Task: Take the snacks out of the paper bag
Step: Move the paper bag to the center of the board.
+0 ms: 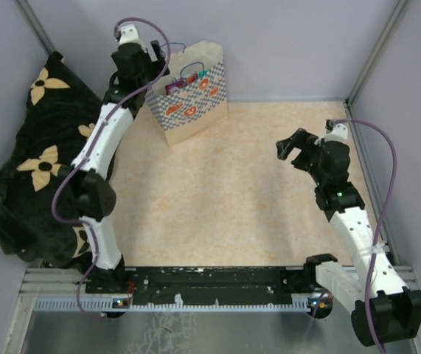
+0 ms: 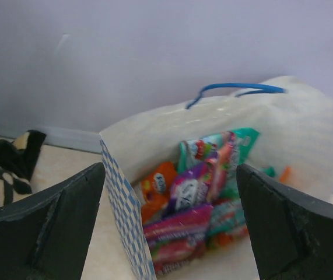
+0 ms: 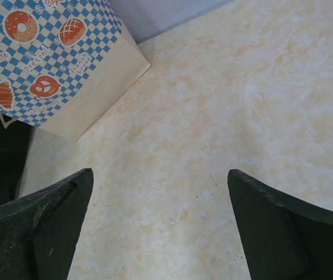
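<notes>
Cream rim of paper bag (image 2: 306, 134) gapes just beyond wide-spread left claw (image 2: 169, 169).

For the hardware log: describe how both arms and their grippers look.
The left arm and right arm have white shell links with black joints. A thin purple cable loops along each, from a small white wrist module. The grippers' fingers are matte black, broad wedges.

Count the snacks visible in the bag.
5 visible in the paper bag: orange pouch left, purple middle, teal top, red front, another teal lower right; more may be hidden.
</notes>
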